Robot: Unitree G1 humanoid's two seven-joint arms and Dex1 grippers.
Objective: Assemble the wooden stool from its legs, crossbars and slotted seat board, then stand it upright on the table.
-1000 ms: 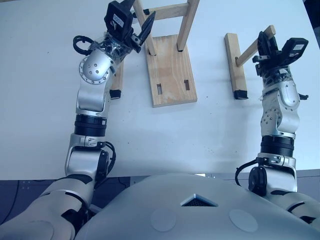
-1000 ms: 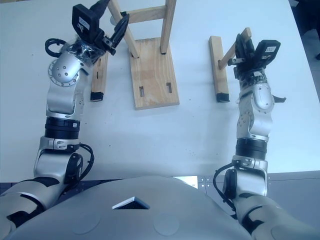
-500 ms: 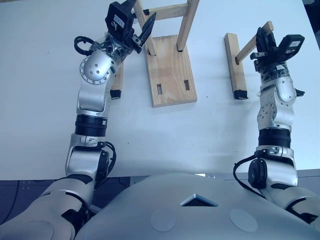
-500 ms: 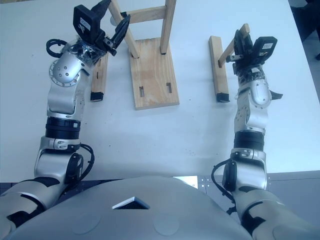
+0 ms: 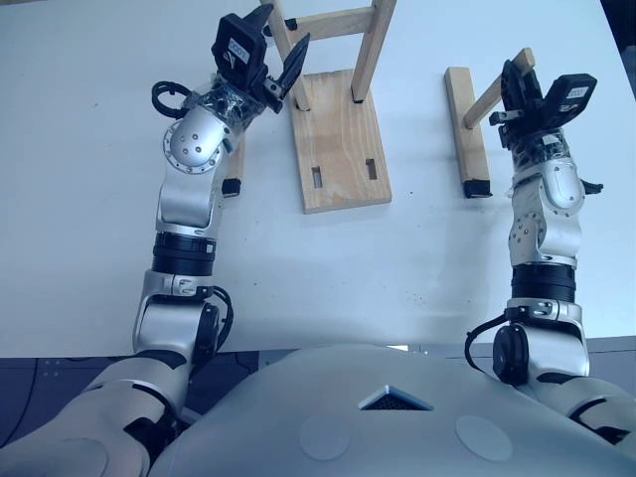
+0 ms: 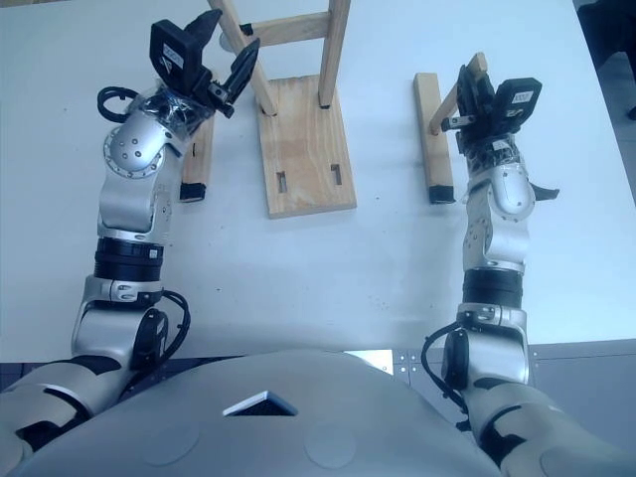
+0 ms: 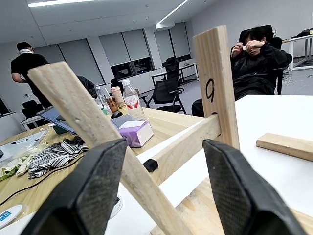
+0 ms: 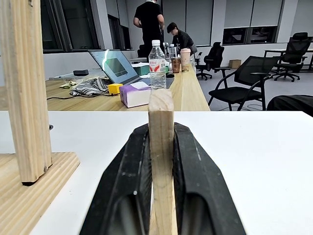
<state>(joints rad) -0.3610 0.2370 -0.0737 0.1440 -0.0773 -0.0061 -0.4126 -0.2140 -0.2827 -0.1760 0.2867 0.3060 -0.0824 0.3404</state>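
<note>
The slotted seat board lies flat at the far middle of the table. Two legs joined by a crossbar stand in its far slots. My left gripper is open, its fingers on either side of the left standing leg without closing on it. To the right lies another leg with a crossbar rising from it at a slant. My right gripper is shut on that crossbar near its free end.
A further leg with a black foot cap lies on the table under my left forearm. The seat board's two near slots are open. The white table is bare towards me.
My right gripper has shifted a little to the left and farther away, still holding the crossbar. The left gripper has barely moved around the standing leg.
</note>
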